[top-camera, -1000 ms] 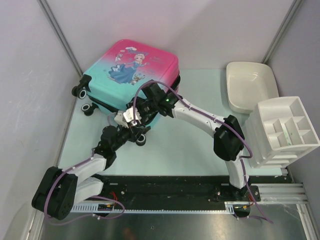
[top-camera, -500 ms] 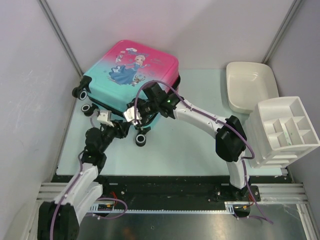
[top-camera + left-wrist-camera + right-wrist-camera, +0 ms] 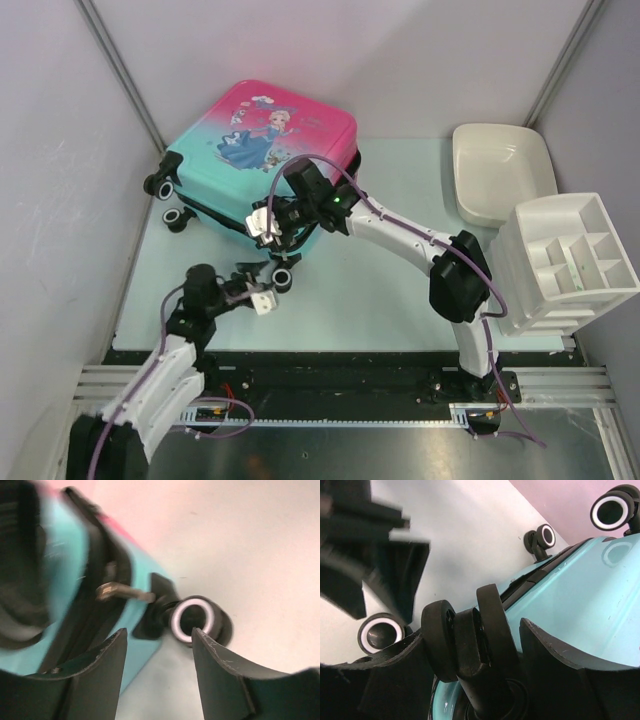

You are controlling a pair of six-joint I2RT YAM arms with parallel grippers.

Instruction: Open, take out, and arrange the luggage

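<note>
A: Nearest the bases is the left claw. It sits low over the table, fingers spread, nothing in it, aimed at the near corner of the case.

B: What's in front of it?

A: The near wheel is just past the tips. A metal zip pull lies in the black trim beside it. The view is blurred. My read is that it lines up there because the zip must run before the lid can lift.

B: Right claw?

A: Next out, the right claw reaches in from the right to the case's near edge. Its fingers straddle a second wheel. One finger looks to be against the wheel, and a sliver of teal shows at the other. Cannot tell whether it is clamped or only bracketing.

B: Why there?

A: Probably to pin the case so it doesn't slide while the other arm works the zip. That's a guess.

B: And the case?

A: It lies flat at the far left of the table, print up, wheels toward the left wall and the arms. The lid looks down and nothing is out, so it's early in the task.

B: Beyond that?

A: The organiser is at the right edge with the tub behind it. Both are well apart from the case, probably waiting for the contents.
</note>
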